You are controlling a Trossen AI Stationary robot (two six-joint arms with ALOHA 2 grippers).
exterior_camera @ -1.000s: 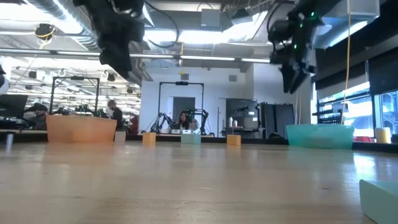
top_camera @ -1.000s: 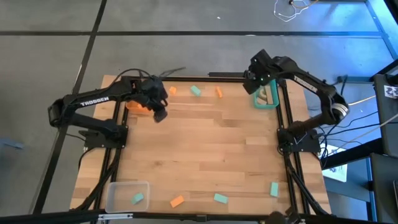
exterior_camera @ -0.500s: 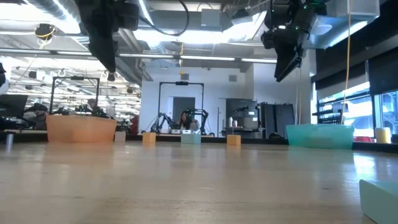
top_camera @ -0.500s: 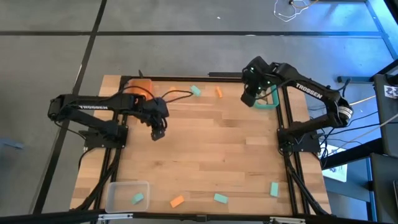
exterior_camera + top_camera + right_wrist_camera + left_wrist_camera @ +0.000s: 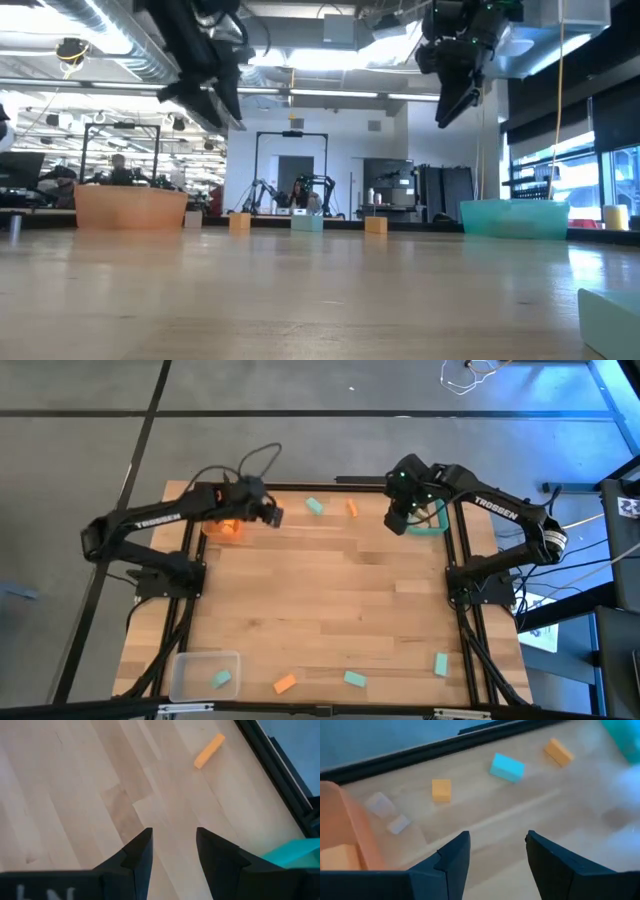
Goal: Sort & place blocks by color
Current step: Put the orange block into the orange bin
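- Since half a second ago the left gripper (image 5: 272, 515) has swung from the left side of the table back toward the far edge, beside the orange bin (image 5: 226, 528); the right gripper (image 5: 397, 520) has barely shifted.
- Nearest the front edge of the table (image 5: 330, 610) lie a teal block in the clear bin (image 5: 205, 675), an orange block (image 5: 285, 683) and two teal blocks (image 5: 355, 679) (image 5: 441, 664), all well apart.
- Left gripper fingers (image 5: 452, 857) stand apart, empty; its arm hides part of the orange bin.
- Right gripper fingers (image 5: 137, 852) are parted, empty, beside the teal bin (image 5: 430, 520), which its arm partly covers.
- Along the far edge: a small orange cube (image 5: 441, 789), a teal block (image 5: 507, 767) lying slantwise, and an orange bar (image 5: 209, 751) whose long axis runs toward the far edge.
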